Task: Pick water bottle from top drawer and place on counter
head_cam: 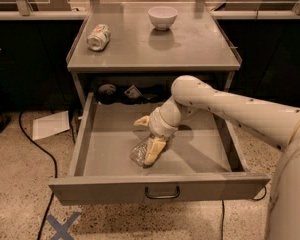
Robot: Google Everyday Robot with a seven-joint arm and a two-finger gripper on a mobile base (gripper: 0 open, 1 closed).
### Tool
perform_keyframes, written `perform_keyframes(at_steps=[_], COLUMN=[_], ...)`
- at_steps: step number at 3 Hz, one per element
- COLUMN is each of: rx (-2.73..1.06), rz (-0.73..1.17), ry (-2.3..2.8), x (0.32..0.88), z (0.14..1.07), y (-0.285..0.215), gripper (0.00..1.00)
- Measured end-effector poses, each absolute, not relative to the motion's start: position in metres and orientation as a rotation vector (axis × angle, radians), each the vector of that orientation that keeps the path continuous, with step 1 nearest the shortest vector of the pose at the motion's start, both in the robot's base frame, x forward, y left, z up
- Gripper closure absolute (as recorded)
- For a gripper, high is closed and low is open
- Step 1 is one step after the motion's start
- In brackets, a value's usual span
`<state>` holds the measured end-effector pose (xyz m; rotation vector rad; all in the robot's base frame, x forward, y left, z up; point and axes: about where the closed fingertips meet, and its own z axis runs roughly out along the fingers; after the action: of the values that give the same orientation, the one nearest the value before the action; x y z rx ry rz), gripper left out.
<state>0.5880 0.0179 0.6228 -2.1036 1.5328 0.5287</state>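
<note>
Camera view: top drawer [115,156] is pulled fully out of the cabinet, its wire handle [162,193] centred on the front panel. The water bottle [138,155] lies on its side on the drawer floor, near the middle and slightly toward the front, well apart from both side walls. Clear crinkled plastic; cap and label not readable from here.

The arm [225,106] comes in from the right, over the right drawer wall, and bends down into the drawer. The gripper [153,150] is down at the drawer floor, right against the bottle's right side and touching it. A pale piece of the gripper sticks out to the left higher up, near the wrist. Jaws spread or closed: mostly spread. The bottle sits on the drawer floor, not lifted.

The table [190,46] above the drawer holds a crushed can [98,36] on its side at back left and a white bowl [162,17] upright at back centre, well apart.

In the gap under the table top, behind the drawer, there are some dark items [108,91]; can't identify them.

On the floor at left: a sheet of paper [51,125], a black cable [39,146], and a blue tape cross [63,227] near the drawer's front left corner.
</note>
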Motion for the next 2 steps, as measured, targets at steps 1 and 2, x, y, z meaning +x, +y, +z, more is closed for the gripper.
perform_keyframes(at_steps=[1,2], rx=[-2.104,-2.104], rz=[0.529,0.529], ry=[1.533,1.533], x=[0.588,0.5879], z=[0.6228,0.6228], y=[0.0179,0.0179], gripper=[0.42,0.65])
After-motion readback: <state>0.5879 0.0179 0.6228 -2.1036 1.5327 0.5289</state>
